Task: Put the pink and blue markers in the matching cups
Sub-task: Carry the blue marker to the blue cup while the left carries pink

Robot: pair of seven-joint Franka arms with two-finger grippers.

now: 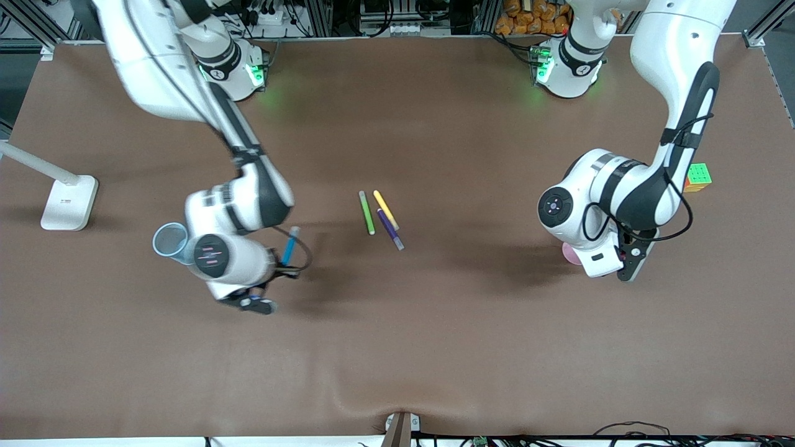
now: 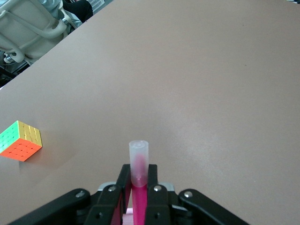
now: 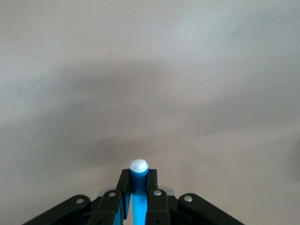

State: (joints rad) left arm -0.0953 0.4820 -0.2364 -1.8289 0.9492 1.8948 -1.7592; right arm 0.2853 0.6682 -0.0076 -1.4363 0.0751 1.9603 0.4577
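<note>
To do this step well, each arm should bring its pen upright over the matching cup's mouth, centre it, lower until the tip is inside the rim, and only then let go, since these light cups could tip from a sideways nudge. The right gripper (image 3: 136,199) is clamped tight on the blue marker (image 1: 289,246), which sticks out toward 12 o'clock in the front view; the blue cup (image 1: 171,242) lies just beside that wrist, at about 9 o'clock from it, and is partly hidden by the arm. The left gripper (image 2: 139,197) is likewise closed on the pink marker (image 2: 139,180), cap pointing away from the fingers, and hangs right by the pink cup (image 1: 571,253), of which only an edge peeks out beneath the wrist.
</note>
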